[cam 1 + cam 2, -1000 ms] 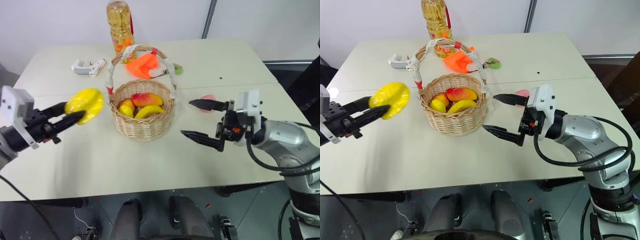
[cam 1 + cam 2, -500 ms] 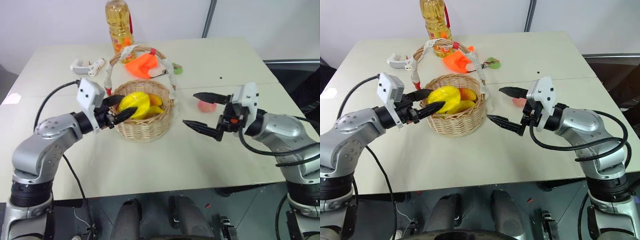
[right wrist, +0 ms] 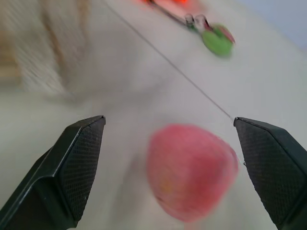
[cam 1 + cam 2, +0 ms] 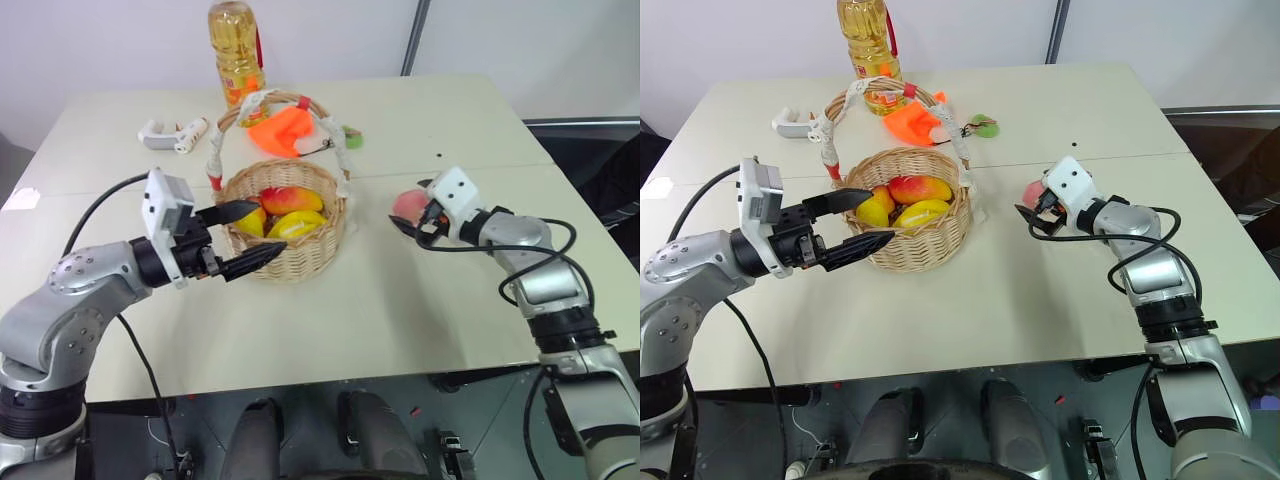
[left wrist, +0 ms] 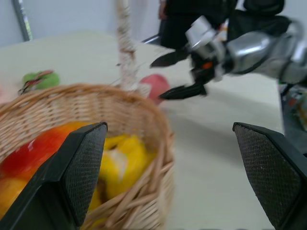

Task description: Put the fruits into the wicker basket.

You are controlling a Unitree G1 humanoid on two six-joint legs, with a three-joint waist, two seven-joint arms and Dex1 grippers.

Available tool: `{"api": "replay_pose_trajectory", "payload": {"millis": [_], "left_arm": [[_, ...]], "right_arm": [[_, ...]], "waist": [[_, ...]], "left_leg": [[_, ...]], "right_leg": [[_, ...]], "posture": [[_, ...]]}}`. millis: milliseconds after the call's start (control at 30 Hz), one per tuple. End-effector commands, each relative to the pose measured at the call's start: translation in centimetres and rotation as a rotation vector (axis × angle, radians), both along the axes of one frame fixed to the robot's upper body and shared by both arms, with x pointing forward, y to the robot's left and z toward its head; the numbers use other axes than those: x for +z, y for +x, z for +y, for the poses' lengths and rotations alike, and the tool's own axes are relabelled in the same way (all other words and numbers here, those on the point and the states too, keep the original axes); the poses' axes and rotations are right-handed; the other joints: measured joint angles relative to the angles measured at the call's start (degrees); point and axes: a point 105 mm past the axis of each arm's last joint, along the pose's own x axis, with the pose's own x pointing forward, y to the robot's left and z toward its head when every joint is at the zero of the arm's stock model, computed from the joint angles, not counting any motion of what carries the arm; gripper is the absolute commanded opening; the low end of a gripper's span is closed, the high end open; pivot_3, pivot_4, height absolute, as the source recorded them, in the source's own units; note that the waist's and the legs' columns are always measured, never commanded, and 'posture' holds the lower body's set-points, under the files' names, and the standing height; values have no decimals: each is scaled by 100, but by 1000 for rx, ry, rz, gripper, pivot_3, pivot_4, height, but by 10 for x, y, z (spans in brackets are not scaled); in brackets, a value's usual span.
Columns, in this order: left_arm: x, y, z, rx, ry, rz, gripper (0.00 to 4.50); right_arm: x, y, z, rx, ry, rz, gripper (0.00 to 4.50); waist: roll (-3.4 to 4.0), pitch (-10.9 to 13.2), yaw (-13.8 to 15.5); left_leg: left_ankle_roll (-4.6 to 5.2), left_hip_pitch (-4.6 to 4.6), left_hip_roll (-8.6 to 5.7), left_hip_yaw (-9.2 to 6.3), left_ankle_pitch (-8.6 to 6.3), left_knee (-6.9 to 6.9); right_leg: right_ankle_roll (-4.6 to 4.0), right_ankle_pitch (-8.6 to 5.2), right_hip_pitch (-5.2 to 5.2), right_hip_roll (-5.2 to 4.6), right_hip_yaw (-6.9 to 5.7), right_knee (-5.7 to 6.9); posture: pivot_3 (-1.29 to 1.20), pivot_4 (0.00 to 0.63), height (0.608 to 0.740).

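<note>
Wicker basket (image 4: 285,230): mid-counter (image 4: 330,320), holding mango (image 4: 291,199), banana (image 4: 298,223), yellow ridged fruit (image 4: 250,221). Peach (image 4: 408,205): on counter, between wide-open right tool (image 4: 412,222) fingers. Left tool (image 4: 250,237): wide open, empty, at basket rim.

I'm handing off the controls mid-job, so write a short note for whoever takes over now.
Left pincer: open, empty, beside the wicker basket.
Right pincer: open, fingers either side of the pink peach on the table, not gripping.
Done: mango, banana and yellow ridged fruit lie in the basket.
Left: close on the peach and carry it to the basket.
</note>
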Motion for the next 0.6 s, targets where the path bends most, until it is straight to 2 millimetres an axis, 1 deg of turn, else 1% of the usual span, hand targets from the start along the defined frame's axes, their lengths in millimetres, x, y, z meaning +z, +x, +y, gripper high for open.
{"api": "replay_pose_trajectory", "payload": {"millis": [33,167,267,333,367,400,467,533,600], "left_arm": [[9,-9,-4,-25,-8,-37,4468],[8,-11,-6,-31,-5,-33,4468],[7,-10,-5,-29,0,-28,4500],[6,-10,-4,-25,3,-25,4500],[5,-9,-2,-21,6,-23,4500],[5,-8,-1,-16,9,-21,4500],[2,-7,3,4,20,-19,4500],[-1,-3,14,52,36,-10,4500],[-6,-2,31,113,46,2,4500]], "right_arm": [[5,10,-5,-21,-37,-41,4500],[1,17,-8,-45,-51,-52,4500],[5,19,-7,-50,-30,-78,3692],[9,20,-7,-55,-32,-103,2706],[11,20,-8,-58,-34,-118,2346],[13,20,-8,-59,-37,-131,2183],[20,17,-8,-49,-56,-161,2183],[31,8,-7,-4,-79,-202,2183],[47,-15,4,127,-51,-217,2183]], "waist": [[0,0,-4],[1,0,-26],[1,0,-17],[1,0,-14],[1,0,-14],[1,1,-14],[1,0,-15],[2,1,-12],[3,2,-10]], "left_leg": [[0,0,0,0,0,0],[0,4,1,-1,0,0],[0,6,1,-4,0,-1],[0,5,1,-4,0,0],[0,5,1,-4,0,0],[0,4,0,-4,0,0],[0,4,0,-3,0,0],[0,4,1,-3,0,0],[0,4,1,-4,0,-3]], "right_leg": [[0,0,0,0,1,1],[2,2,0,3,4,8],[3,2,0,4,4,11],[3,2,0,4,4,11],[3,2,0,3,4,10],[3,2,0,3,4,10],[3,2,0,3,4,10],[3,1,0,3,4,10],[4,1,-2,3,4,10]], "posture": [[0,150,740],[0,150,740],[0,150,740],[0,150,740],[0,150,740],[0,150,740],[0,150,740],[0,150,740],[0,150,740]]}}
